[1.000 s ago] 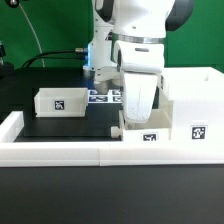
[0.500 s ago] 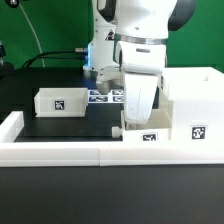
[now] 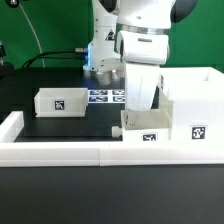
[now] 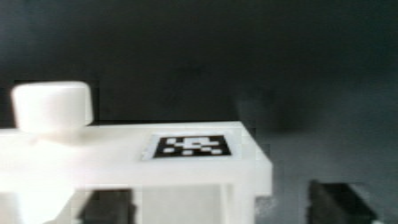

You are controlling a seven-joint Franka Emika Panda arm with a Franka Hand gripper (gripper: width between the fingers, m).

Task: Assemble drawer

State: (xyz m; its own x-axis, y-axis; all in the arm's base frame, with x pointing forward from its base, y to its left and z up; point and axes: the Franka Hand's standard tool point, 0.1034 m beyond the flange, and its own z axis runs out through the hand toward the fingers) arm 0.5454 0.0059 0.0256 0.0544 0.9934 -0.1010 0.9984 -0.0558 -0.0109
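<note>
The gripper has risen, drifting toward the exterior view's right; its fingers stand apart, empty; the white tray below bears a black-and-white marker.

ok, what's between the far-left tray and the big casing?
Exterior view: the marker board, then the second tray beside the casing, end effector above it.

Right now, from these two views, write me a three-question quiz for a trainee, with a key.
1. True or false: the large casing stands on the exterior view's right.
2. How many small trays show in the exterior view?
3. The gripper hangs above: A) the tray by the front rail; B) the tray on the exterior view's left; C) the marker board.
Key: 1 true; 2 two; 3 A.
</note>
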